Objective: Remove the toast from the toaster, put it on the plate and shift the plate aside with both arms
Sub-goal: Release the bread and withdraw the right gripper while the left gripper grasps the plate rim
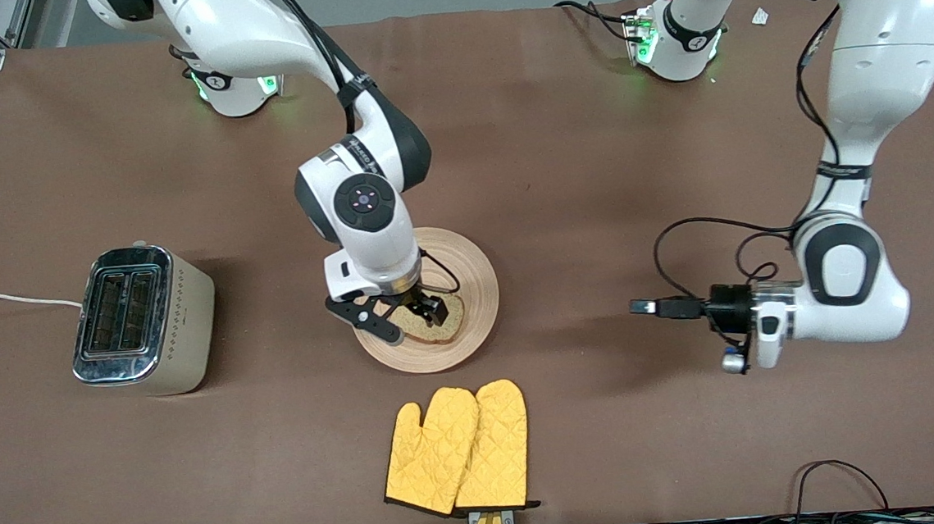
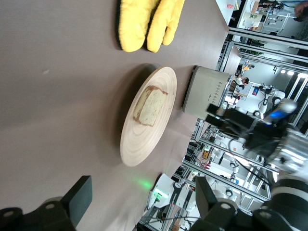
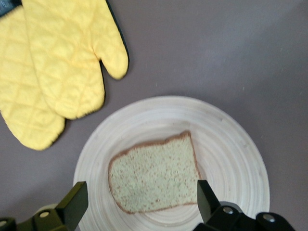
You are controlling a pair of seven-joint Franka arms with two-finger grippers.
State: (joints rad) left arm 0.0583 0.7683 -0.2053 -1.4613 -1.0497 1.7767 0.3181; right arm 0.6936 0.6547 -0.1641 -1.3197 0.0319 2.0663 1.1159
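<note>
My 2 arms (image 1: pixel 874 94) wear glossy white plastic shells with matt black bands at the joints. Beneath my right gripper (image 1: pixel 405 316), whose fingers look like matt black plastic, the plate (image 1: pixel 477 282) is pale wood, smooth, cut with fine ring grooves. The toast (image 3: pixel 154 178) on it has a rough, speckled crumb and a darker crust. The 2 oven mitts (image 1: pixel 459 447) are quilted yellow cloth. The toaster (image 1: pixel 142 317) has a shiny metal top and matt cream sides. The table (image 1: pixel 592 163) is covered in dull brown cloth.
</note>
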